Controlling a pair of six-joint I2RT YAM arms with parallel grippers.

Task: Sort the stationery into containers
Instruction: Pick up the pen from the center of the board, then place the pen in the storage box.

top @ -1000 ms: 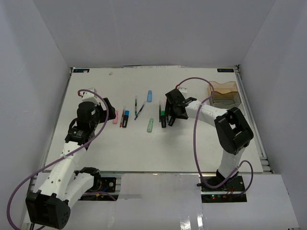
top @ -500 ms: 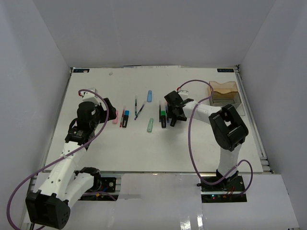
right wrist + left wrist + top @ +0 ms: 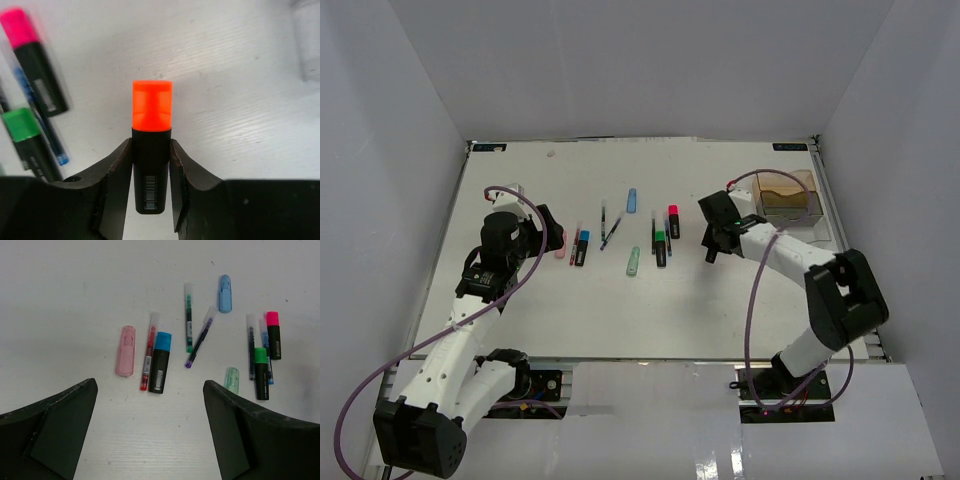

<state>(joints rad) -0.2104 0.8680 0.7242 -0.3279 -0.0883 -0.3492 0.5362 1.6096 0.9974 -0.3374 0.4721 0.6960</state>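
My right gripper is shut on a black marker with an orange cap and holds it above the table, left of the amber tray and the clear tray; in the top view this gripper hides all but the black end of the marker. My left gripper is open and empty, near the pink piece, a thin red pen and a blue-capped marker. Further right lie thin pens, a blue piece, a mint piece, a green-capped marker and a pink-capped marker.
White walls enclose the table on three sides. The trays stand at the far right by the table's edge rail. The right arm's purple cable loops over the near right part of the table.
My right gripper has lifted the orange-capped marker out of the group and moved right with it toward the trays. The pink-capped marker now lies uncovered. The left arm has not moved.
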